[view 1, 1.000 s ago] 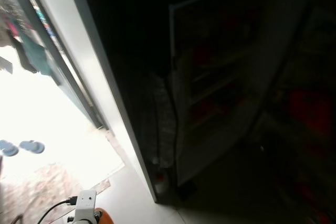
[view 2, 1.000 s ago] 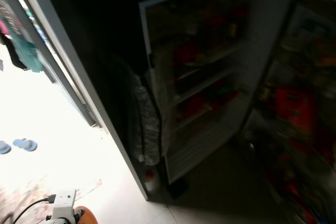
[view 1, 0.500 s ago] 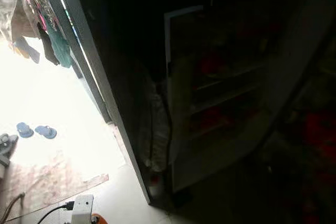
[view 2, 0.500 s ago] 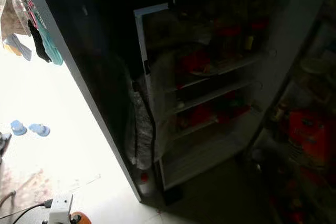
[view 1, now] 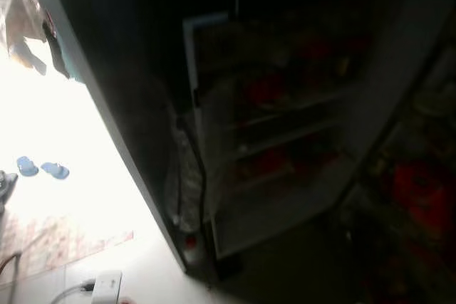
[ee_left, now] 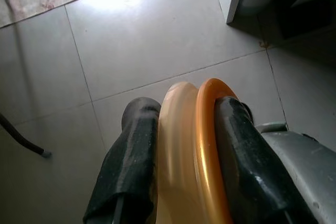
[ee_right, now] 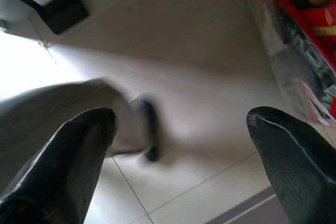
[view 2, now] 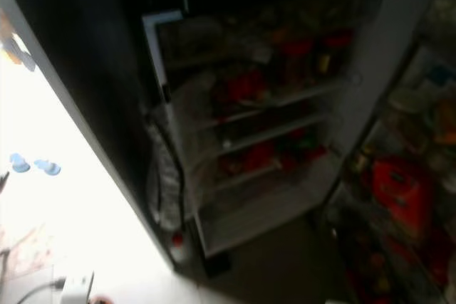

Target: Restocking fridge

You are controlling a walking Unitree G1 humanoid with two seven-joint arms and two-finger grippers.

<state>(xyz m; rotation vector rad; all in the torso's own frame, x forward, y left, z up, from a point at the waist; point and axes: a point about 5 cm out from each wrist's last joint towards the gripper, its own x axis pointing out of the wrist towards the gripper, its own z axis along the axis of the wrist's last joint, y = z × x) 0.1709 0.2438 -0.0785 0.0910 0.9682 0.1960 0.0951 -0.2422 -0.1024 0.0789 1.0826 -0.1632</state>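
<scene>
We saw the fridge (view 2: 249, 133) standing open ahead, its shelves crowded with red items, the view dim and blurred. Our left gripper (ee_left: 181, 145) had its fingers (ee_left: 131, 166) closed on an orange-rimmed round object (ee_left: 191, 156) above the tiled floor (ee_left: 157, 35). Our right gripper (ee_right: 178, 145) hung with fingers (ee_right: 73, 156) spread wide, holding nothing. A pair of blue slippers (view 1: 43, 169) lay in the bright doorway.

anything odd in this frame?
Nothing spilled or damaged that I can make out. The fridge stands open with stocked shelves; the head views are dark and blurred. The left pincer grips an orange round-rimmed item.
</scene>
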